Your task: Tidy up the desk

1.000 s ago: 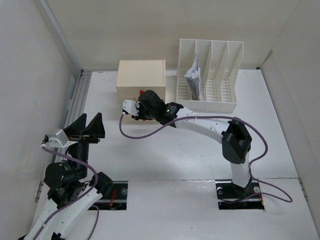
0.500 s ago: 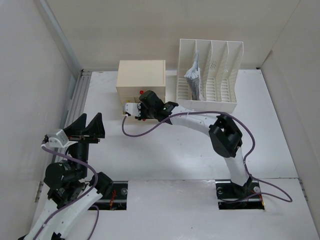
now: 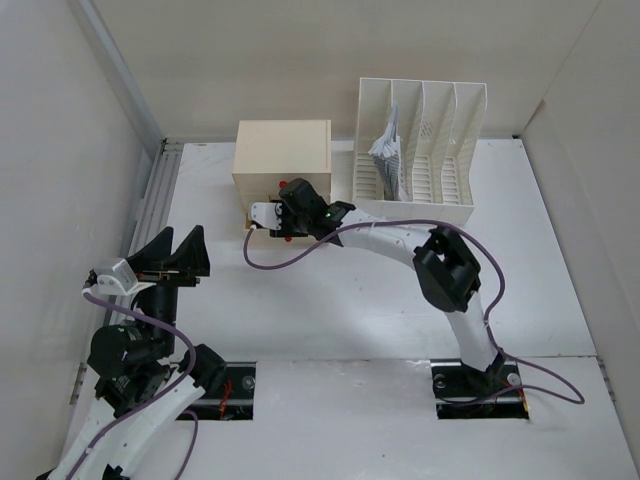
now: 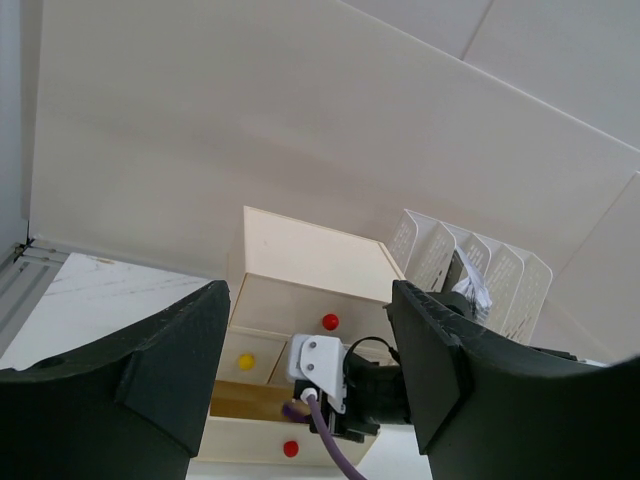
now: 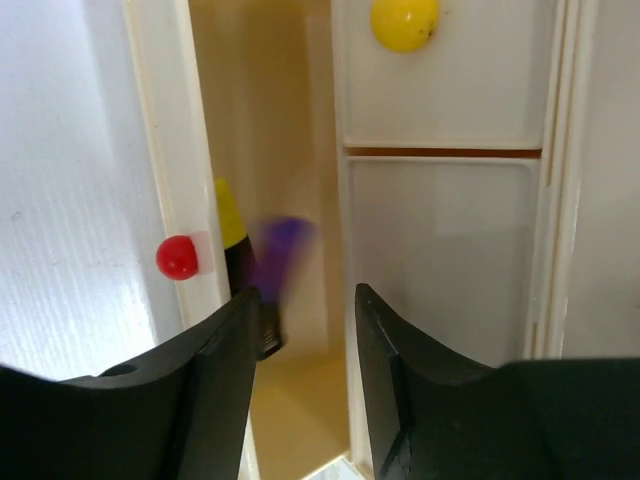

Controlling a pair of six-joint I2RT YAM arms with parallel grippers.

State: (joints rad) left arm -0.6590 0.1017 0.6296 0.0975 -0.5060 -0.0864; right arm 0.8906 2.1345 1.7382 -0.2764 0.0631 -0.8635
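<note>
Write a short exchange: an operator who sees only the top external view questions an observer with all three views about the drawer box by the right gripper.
Operator: From above I see the top and part of the front of the drawer box. Is any drawer open?
Observer: Yes. The left wrist view shows the bottom drawer pulled out.
Operator: Is anything in it?
Observer: The right wrist view shows a yellow-tipped marker inside, with a blurred purple item beside it.

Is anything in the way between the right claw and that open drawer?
Nothing visible. The right gripper hangs open just above the pulled-out bottom drawer of the cream wooden box; inside are only a yellow-capped black marker and a blurred purple object.
</note>
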